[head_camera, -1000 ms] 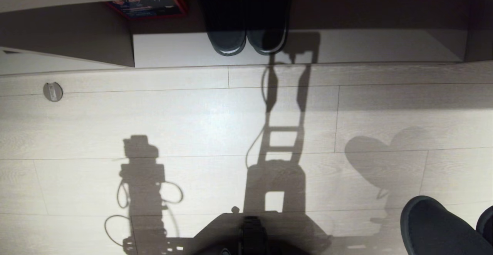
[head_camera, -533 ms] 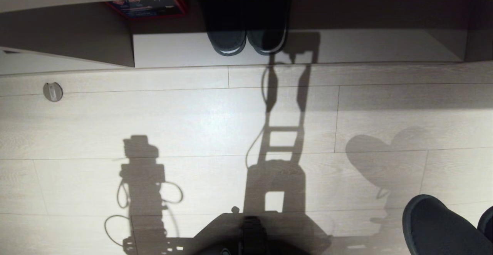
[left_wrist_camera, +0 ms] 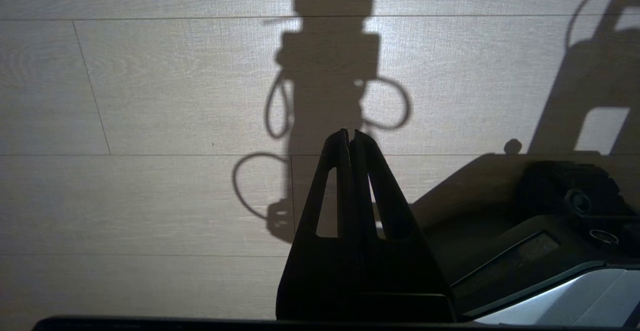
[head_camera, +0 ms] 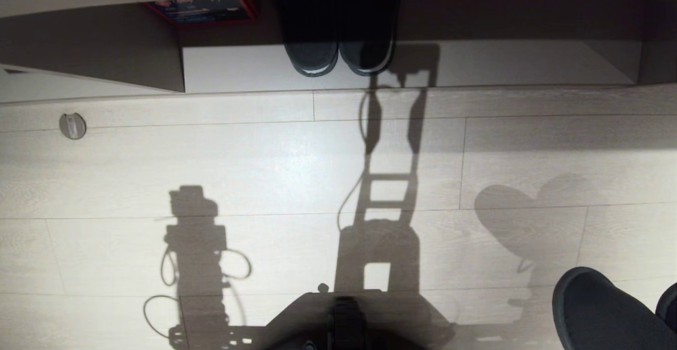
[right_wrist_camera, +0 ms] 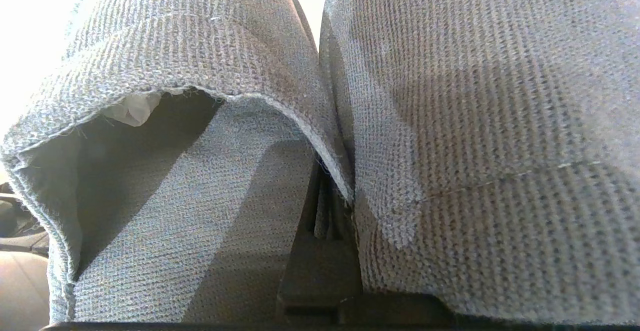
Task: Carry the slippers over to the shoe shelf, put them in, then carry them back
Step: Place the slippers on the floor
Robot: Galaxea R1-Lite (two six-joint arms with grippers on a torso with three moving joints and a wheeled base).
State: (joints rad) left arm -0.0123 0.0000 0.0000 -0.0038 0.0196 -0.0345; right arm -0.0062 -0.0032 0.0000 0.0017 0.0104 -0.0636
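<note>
Facing the shoe shelf (head_camera: 476,67) across a wide stretch of pale plank floor (head_camera: 238,165), the robot is parked short of it, so by my reckoning the carry is only part done: nothing has gone into the shelf yet, and the trip back is all to come.

The shelf runs along the far side, its lighter base board lit and its top edge casting deep shade. Inside it already, left of middle, sits another dark pair (head_camera: 338,48) with glossy pale rims, and further left a red-edged box (head_camera: 203,11) is tucked in the back.

The slippers (head_camera: 597,313) are at the near right, held up off the floor, toes showing at the picture's corner. The right wrist view shows the right hand (right_wrist_camera: 325,206) clamped tight on the two inner edges pressed together, grey knit filling everything.

The left hand (left_wrist_camera: 350,138) hangs over bare floor at the near left, fingers pressed together, gripping nothing.

Long shadows of arms and cables fall across the planks. A small round fitting (head_camera: 72,126) sits in the floor at far left.
</note>
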